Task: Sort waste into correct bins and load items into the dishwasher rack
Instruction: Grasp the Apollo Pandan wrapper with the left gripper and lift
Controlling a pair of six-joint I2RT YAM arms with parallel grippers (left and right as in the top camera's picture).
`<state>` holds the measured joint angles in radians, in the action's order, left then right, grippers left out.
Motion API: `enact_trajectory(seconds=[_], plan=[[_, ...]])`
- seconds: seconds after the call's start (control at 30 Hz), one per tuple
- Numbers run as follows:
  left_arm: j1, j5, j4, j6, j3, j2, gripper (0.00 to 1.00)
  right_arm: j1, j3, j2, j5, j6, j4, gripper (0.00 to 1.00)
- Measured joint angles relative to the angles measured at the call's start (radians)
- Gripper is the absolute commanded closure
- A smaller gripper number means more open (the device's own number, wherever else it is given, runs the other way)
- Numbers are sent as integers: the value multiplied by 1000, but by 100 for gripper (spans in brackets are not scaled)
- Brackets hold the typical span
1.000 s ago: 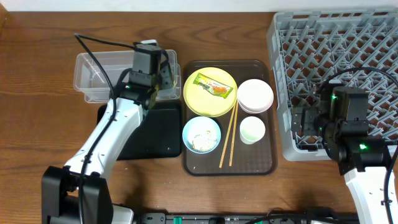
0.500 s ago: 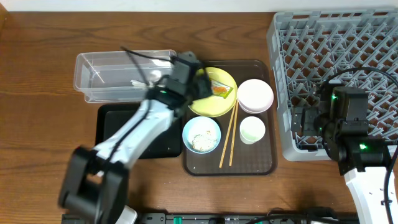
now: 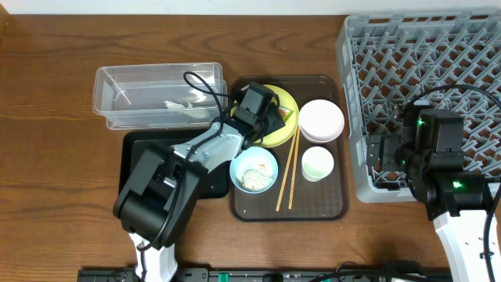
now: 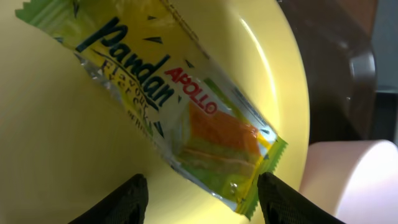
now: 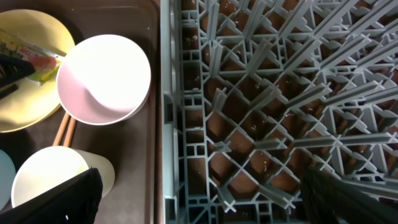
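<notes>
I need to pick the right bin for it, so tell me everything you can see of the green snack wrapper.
The green snack wrapper is a glossy, plastic-looking sachet. It is green with an orange panel, printed "Pandan" and "Apollo", and has a zigzag-cut end. It looks slightly wrinkled and lies flat and diagonal on the yellow plate, the only thing seen touching it. The left gripper hangs open close over it, one finger on either side of its lower end.

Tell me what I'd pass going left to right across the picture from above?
Clear plastic tub → light blue bowl → wooden chopsticks → white cup → grey dishwasher rack.
</notes>
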<state>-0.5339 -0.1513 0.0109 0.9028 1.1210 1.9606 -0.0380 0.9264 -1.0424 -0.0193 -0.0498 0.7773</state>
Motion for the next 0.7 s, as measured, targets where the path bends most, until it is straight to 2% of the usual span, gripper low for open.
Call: enact_trajectory(seconds=[0.43, 0.6, 0.7], plan=[[0, 42, 76, 25, 2, 30, 54, 0, 0, 0, 0, 0, 1, 1], [0, 74, 76, 33, 2, 34, 69, 0, 0, 0, 0, 0, 1, 1], [0, 94, 76, 35, 2, 38, 69, 0, 0, 0, 0, 0, 1, 1]])
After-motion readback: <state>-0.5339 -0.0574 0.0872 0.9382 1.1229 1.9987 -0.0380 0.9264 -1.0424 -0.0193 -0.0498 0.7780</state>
